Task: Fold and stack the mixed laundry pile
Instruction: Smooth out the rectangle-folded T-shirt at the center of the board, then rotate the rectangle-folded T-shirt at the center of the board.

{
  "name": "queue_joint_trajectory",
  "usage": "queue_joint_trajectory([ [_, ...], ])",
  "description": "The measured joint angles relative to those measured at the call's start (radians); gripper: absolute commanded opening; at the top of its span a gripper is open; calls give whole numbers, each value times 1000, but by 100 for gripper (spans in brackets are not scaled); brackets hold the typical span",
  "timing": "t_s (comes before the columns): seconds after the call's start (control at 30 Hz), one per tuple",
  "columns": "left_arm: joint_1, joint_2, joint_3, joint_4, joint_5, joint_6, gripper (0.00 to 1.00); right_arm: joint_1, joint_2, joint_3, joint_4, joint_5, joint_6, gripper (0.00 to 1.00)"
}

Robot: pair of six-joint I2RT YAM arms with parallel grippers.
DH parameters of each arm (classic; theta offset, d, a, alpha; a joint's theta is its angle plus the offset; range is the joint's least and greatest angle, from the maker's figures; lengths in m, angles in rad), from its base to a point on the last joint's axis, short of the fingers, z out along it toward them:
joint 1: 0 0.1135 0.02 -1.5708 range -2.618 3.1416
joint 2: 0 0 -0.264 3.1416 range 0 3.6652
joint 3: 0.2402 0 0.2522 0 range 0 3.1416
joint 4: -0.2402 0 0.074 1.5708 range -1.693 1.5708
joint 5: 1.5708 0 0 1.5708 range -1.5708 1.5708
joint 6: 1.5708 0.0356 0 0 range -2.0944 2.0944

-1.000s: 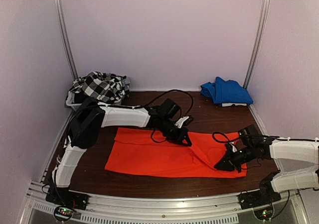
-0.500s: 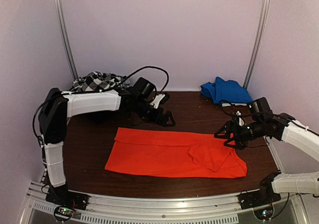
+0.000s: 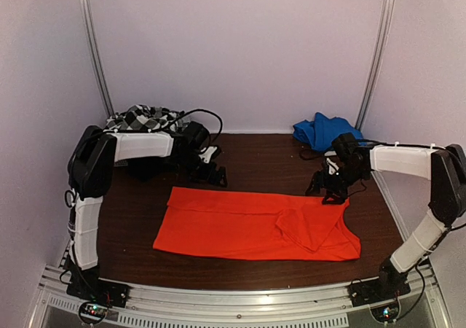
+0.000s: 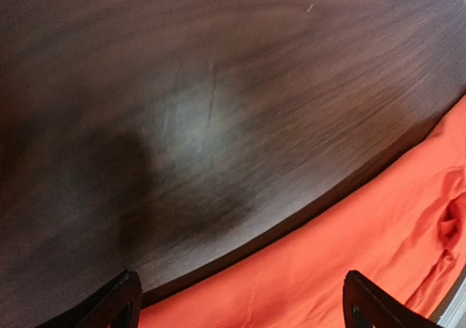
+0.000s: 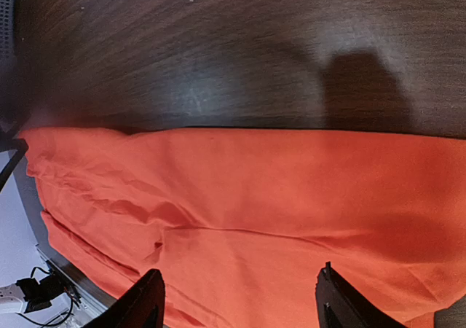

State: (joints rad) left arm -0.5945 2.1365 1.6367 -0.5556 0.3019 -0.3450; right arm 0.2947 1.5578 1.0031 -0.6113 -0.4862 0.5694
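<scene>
Two arms flank an orange-red garment [image 3: 240, 222] spread flat across the lower centre of the overhead frame, nearest their bases, on the dark wooden table [image 3: 269, 160]. The cloth lies as a long band with a flap doubled over right of its middle, which suggests the folding is under way but not finished.

Just beyond the garment's far edge, at centre left, the left gripper [image 3: 213, 173] hovers above bare wood, fingers spread wide with nothing between them. Its wrist view shows only tabletop and the orange hem at lower right. At centre right, the right gripper [image 3: 329, 190] hangs over the cloth's far edge near its right end, fingers likewise parted and empty, the fabric lying loose below. Both stand clear of the cloth, probably so that it can settle flat while they line up for the next fold.

Farther back, at upper left, the black-and-white checked garment [image 3: 142, 116] sits heaped against the rear wall, apparently awaiting its turn. At upper right, a folded blue cloth [image 3: 328, 133] rests in the back corner, likely the start of the stack. No plain black garment can be made out.
</scene>
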Motion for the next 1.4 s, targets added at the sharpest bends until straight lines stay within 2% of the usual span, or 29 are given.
queue_joint_trajectory([
  [0.1, -4, 53, -5, -44, -39, 18, 98, -28, 38, -14, -2, 29, -19, 70],
  [0.3, -8, 37, -42, -37, -118, 34, 98, -59, 130, -23, -9, 92, -76, 67],
  [0.47, -9, -40, -166, -12, -209, 41, 97, -58, 234, 98, -32, 131, -147, 65],
  [0.6, -6, -138, -309, -23, -288, 39, 98, -47, 384, 301, -44, 172, -210, 64],
  [0.73, -1, -244, -459, -19, -324, 3, 98, -20, 606, 635, -98, 194, -285, 64],
  [0.9, -2, -390, -642, -18, -336, -51, 98, 50, 873, 1064, -143, 172, -354, 66],
  [1.03, -10, -522, -763, -70, -310, -103, 98, 93, 990, 1279, -187, 146, -357, 68],
  [1.2, -40, -687, -764, -165, -280, -116, 98, 99, 914, 1250, -230, 125, -343, 69],
  [1.3, -58, -696, -650, -174, -278, -93, 98, 89, 747, 1088, -205, 105, -314, 62],
  [1.4, -77, -632, -527, -158, -276, -51, 98, 80, 534, 882, -150, 70, -262, 54],
])
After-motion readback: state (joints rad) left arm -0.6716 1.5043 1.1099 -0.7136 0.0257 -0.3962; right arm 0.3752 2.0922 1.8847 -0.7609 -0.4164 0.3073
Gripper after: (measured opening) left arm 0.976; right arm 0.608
